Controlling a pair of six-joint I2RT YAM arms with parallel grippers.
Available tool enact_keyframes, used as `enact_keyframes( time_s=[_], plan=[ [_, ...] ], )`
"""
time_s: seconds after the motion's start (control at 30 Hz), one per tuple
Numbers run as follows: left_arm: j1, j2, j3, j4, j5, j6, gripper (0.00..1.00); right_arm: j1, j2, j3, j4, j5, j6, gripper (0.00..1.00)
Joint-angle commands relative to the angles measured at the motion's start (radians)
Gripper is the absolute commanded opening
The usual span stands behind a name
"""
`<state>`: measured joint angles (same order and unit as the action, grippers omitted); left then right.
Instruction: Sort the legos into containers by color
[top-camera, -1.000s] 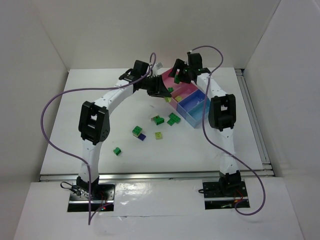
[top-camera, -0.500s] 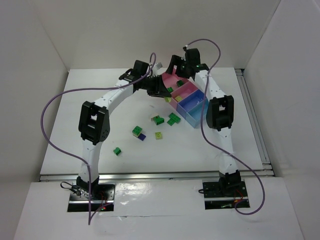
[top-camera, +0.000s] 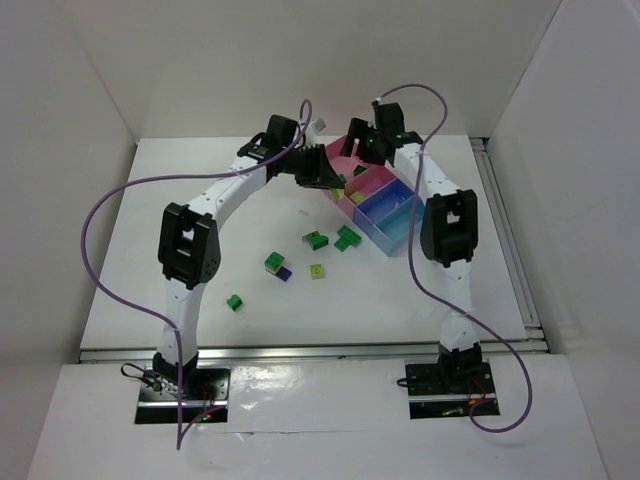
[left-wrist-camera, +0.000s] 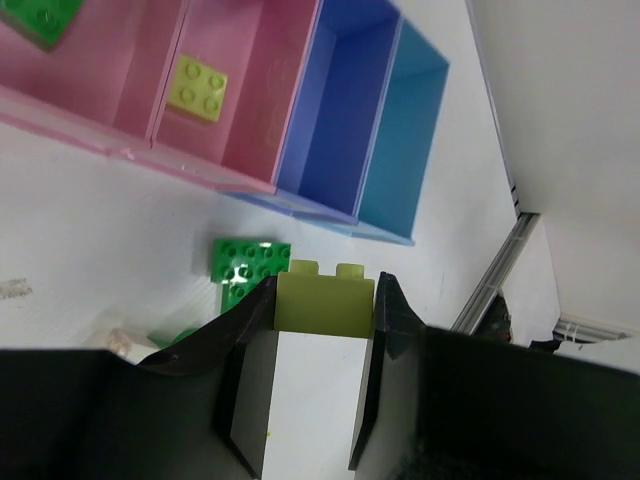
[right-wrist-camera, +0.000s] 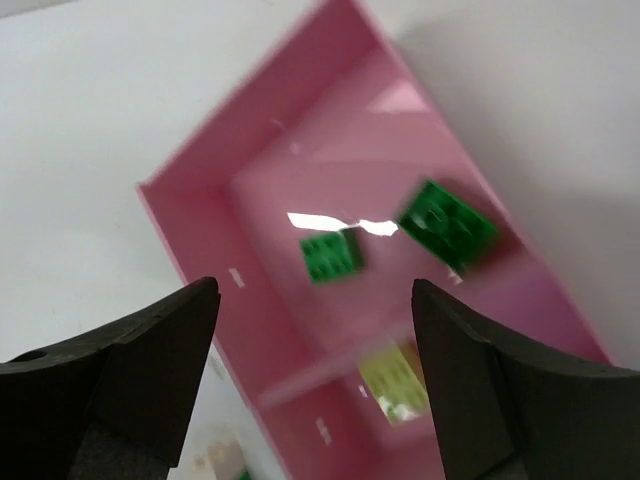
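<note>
Between left jaws sits yellow-green lego (left-wrist-camera: 323, 305), seemingly pinched.

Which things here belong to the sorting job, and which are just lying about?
Job: loose legos; yellow-green brick in left gripper; pink trays; blue tray.
Lying about: purple cables; table-edge rail.

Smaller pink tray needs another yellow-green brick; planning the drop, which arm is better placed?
Left: its fingers clamp a yellow-green studded plastic brick near the smaller pink tray. The right fingers hang open, empty, over the large pink tray.
</note>
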<state>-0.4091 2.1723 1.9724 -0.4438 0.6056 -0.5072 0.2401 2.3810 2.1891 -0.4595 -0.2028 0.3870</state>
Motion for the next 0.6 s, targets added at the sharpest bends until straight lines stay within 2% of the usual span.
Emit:
enact_keyframes(
  time_s=[0.0,0.13,0.23,0.4,0.57],
  plan=[
    [-0.008,0.026,0.115,0.025,-0.03,-0.028,0.0,-0.067,-0.296,-0.174,0.08,0.163,0.038,0.86],
    [-0.028,0.096,0.21,0.025,-0.119,-0.05,0.0,-0.16,-0.544,-0.484,0.208,0.281,0.107,0.88],
    [-0.054,0.164,0.295,0.036,-0.215,-0.06,0.0,-0.173,-0.71,-0.656,0.219,0.348,0.107,0.88],
    [-0.092,0.276,0.42,0.066,-0.31,-0.039,0.02,-0.182,-0.907,-0.834,0.219,0.45,0.096,0.88],
    [-0.092,0.346,0.467,0.094,-0.351,-0.021,0.29,-0.182,-1.011,-0.922,0.177,0.46,0.075,0.88]
  ],
)
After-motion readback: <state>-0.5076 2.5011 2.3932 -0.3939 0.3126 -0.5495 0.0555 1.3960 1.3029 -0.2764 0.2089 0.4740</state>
